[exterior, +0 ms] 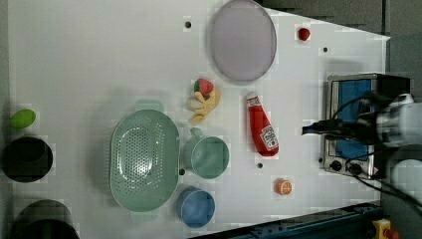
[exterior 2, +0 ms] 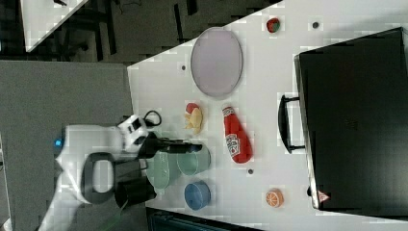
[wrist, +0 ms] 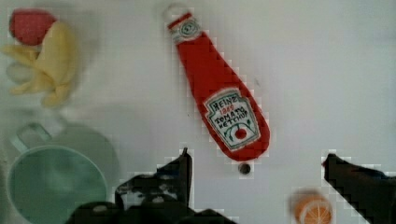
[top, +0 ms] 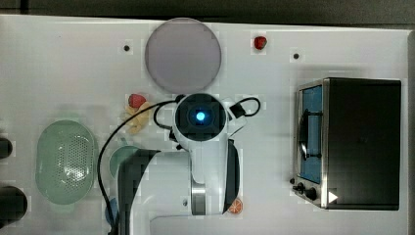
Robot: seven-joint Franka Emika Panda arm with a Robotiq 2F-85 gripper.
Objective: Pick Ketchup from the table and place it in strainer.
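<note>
The ketchup bottle point(wrist: 219, 98) looks like matt red fabric with an embroidered label. The strainer point(exterior: 144, 167) is pale mint plastic, matt and dotted with holes, and the cup point(exterior: 206, 157) beside it is similar smooth plastic. The table point(exterior: 99, 59) is smooth, matt white. The toaster oven point(top: 355, 142) has shiny metal trim and a dull black casing.

Label reads clean in the wrist view: the Ketchup point(wrist: 219, 100) carries a white label with "HEINZ" across the top, then "TOMATO KETCHUP" in dark letters (a small red line between them, too fine to make out). A round emblem sits on the neck band, unreadable. Nothing else here bears legible writing.
</note>
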